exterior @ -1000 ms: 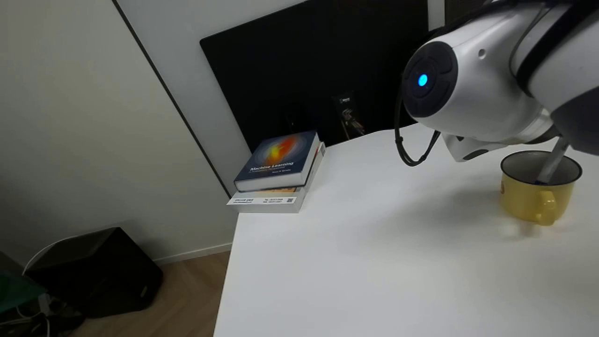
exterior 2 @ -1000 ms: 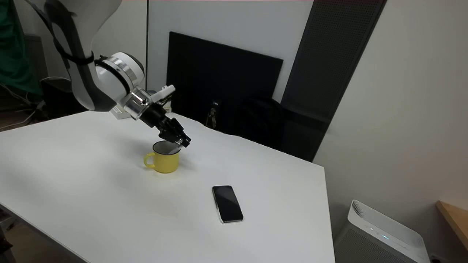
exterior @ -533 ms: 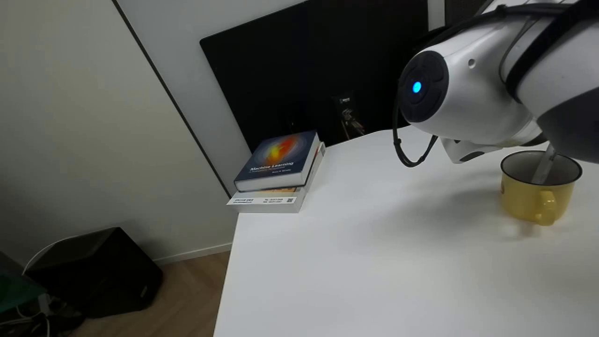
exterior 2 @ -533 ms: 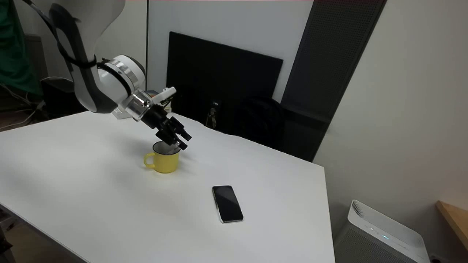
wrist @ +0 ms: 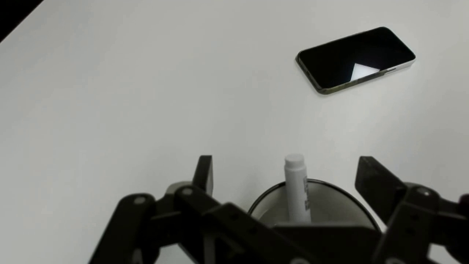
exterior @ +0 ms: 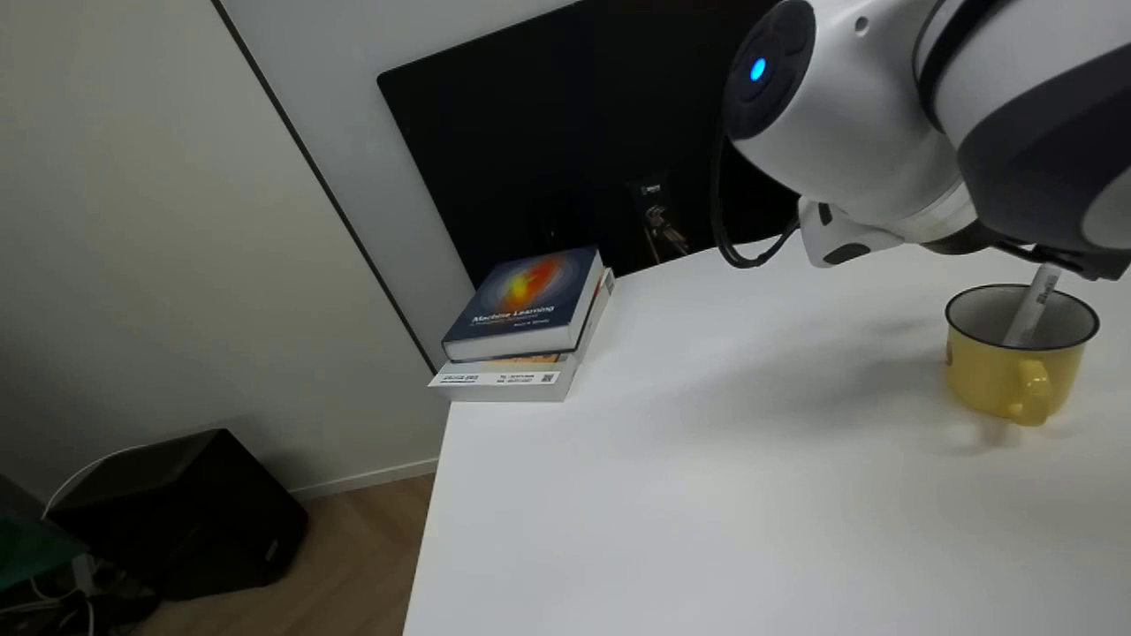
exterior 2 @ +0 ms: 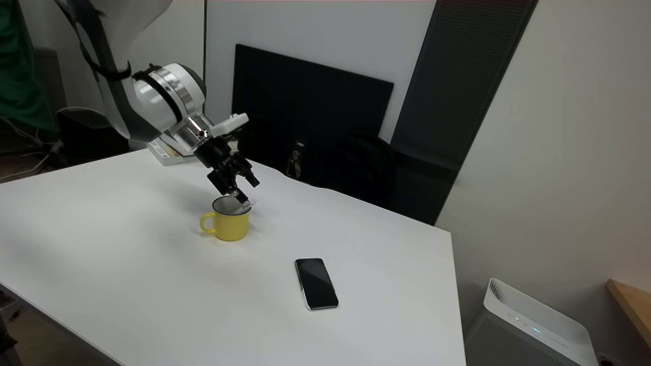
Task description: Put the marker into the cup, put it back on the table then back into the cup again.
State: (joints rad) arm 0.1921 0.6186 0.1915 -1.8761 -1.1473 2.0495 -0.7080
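Since a second ago the end effector (exterior 2: 248, 190) has spread wide, holding nothing; the marker (wrist: 297, 190) leans in the yellow cup (exterior 2: 231, 227)

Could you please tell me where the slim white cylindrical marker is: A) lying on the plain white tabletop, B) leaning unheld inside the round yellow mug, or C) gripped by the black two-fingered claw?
B: the marker leans inside the mug, and the wrist view shows a gap on each side between it and the open claw.
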